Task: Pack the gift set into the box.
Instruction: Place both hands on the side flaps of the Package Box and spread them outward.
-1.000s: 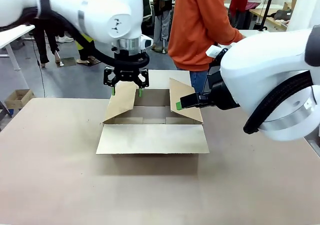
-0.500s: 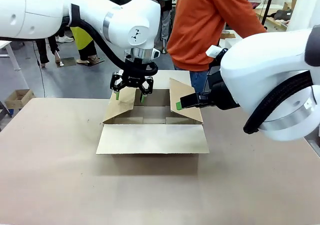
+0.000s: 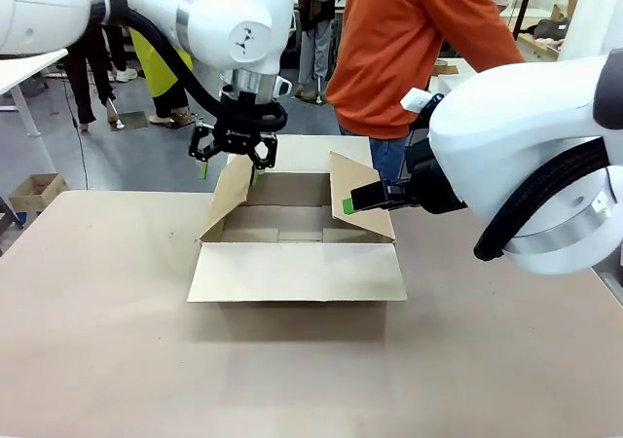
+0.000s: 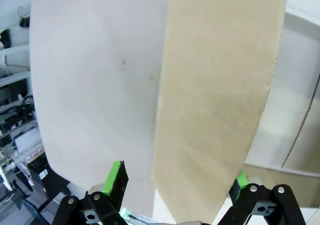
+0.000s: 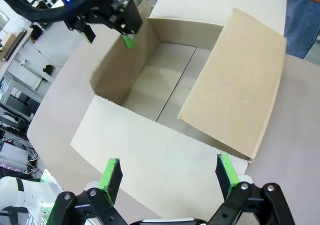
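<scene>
The brown cardboard box [image 3: 297,226] stands open at the table's middle, and its inside looks empty [image 5: 165,85]. My left gripper [image 3: 229,162] hangs open astride the top edge of the box's left flap [image 3: 232,193]. That flap [image 4: 215,100] runs up between the green pads in the left wrist view. My right gripper [image 3: 348,204] is at the box's right flap [image 3: 358,197], its green pad close to the cardboard. In the right wrist view this gripper [image 5: 168,171] stands open over the front flap [image 5: 150,160]. The gift set is out of view.
A person in an orange top [image 3: 409,49] stands at the far side, just behind the box. A small cardboard box [image 3: 34,190] sits on the floor at far left. Bare tabletop [image 3: 292,380] spreads in front of the box and to both sides.
My left gripper has shifted left, and the left flap now stands more upright than before. The right arm has not moved.
</scene>
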{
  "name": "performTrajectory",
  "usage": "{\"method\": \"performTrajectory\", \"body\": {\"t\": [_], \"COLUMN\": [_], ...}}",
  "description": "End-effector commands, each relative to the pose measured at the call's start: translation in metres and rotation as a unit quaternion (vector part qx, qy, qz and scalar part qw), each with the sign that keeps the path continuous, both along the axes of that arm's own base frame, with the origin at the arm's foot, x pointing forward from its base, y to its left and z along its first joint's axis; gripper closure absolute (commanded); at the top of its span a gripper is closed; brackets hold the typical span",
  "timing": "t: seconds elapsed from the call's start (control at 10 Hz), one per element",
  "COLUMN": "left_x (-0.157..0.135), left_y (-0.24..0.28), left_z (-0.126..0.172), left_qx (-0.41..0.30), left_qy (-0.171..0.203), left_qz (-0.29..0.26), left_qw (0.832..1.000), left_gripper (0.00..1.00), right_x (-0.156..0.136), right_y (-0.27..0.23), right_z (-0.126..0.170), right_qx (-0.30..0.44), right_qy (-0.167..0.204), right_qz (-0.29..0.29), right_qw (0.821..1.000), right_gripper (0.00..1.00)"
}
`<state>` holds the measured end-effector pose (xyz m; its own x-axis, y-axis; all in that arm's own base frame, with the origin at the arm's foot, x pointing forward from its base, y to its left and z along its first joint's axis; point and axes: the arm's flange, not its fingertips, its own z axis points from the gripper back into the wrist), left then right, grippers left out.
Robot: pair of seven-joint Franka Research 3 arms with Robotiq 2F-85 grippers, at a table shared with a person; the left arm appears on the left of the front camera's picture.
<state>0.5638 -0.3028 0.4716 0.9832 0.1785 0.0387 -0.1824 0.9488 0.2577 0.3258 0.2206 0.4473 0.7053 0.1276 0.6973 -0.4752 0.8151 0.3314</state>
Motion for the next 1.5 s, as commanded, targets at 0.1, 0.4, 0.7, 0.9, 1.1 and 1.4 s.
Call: {"method": "performTrajectory", "body": {"t": [0.1,0.4,0.7,0.9,1.1,1.4], "left_x": [-0.017,-0.018,-0.033,-0.029,-0.022,-0.022], "left_y": [0.051,0.107,0.175,0.206,0.194,0.194], "left_z": [0.01,-0.012,-0.021,-0.043,-0.028,-0.028], "left_qx": [-0.035,-0.076,-0.21,-0.301,-0.249,-0.249], "left_qy": [-0.015,0.0,0.01,0.033,-0.002,-0.002], "left_qz": [0.022,0.026,-0.029,-0.089,-0.048,-0.048], "left_qw": [0.999,0.997,0.977,0.949,0.967,0.967], "left_gripper": [0.0,0.0,0.0,0.0,0.0,0.0], "right_x": [0.001,0.001,0.001,0.001,0.001,0.001], "right_y": [-0.001,-0.001,-0.001,-0.001,-0.001,-0.001], "right_z": [0.005,0.005,0.005,0.005,0.005,0.005], "right_qx": [0.007,0.007,0.007,0.007,0.007,0.007], "right_qy": [0.006,0.006,0.006,0.006,0.006,0.006], "right_qz": [-0.005,-0.005,-0.005,-0.005,-0.005,-0.005], "right_qw": [1.0,1.0,1.0,1.0,1.0,1.0], "right_gripper": [0.0,0.0,0.0,0.0,0.0,0.0]}}
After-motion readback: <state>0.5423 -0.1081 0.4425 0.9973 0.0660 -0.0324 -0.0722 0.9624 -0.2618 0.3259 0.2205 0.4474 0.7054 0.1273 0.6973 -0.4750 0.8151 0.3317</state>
